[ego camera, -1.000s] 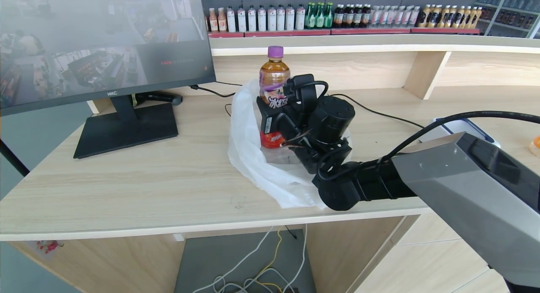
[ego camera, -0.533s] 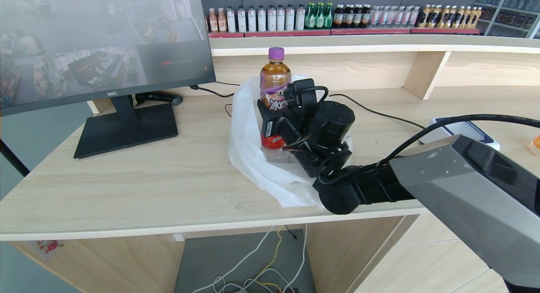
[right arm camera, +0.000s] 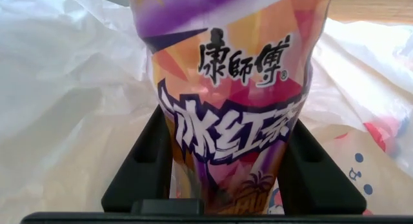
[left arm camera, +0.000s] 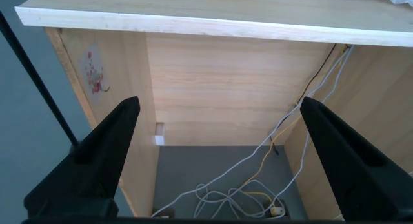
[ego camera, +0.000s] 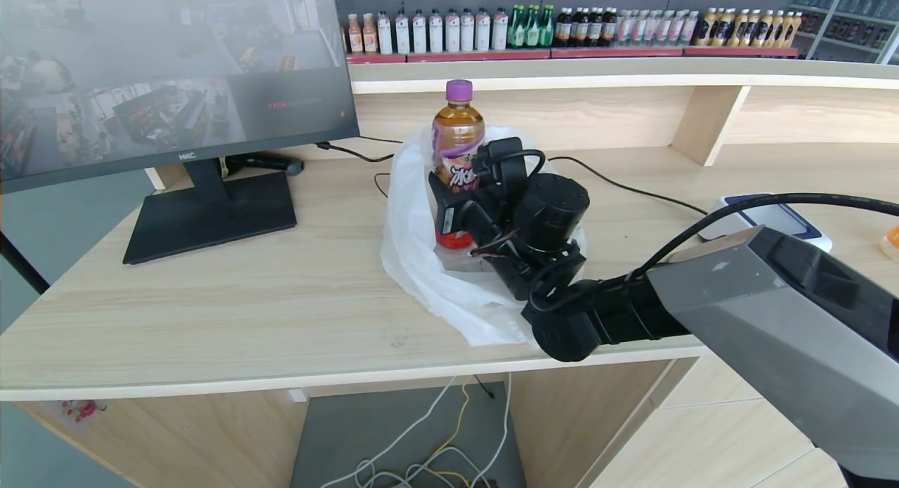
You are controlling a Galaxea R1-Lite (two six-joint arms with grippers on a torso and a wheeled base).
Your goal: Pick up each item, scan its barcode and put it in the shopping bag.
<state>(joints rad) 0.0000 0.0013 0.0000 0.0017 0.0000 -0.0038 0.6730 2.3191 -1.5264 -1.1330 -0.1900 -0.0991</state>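
Gripping the upright bottle (ego camera: pixel 457 123) around its label, the right pincer (ego camera: pixel 460 186) points forward, level, over the shopping bag (ego camera: pixel 414 263).

We see a monitor (ego camera: pixel 168 67) at the left of the counter (ego camera: pixel 281 305). Behind it, a shelf (ego camera: pixel 611 52) carries bottles (ego camera: pixel 453 31); cables (ego camera: pixel 414 468) lie below.

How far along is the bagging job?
Done: the purple-capped amber drink bottle is picked up; whether it was scanned I cannot tell. In hand: the right gripper is shut on it, holding it upright in the white plastic shopping bag. Left: release it. An orange item at the wooden counter's right edge likely waits. The left gripper is open in front of the counter.
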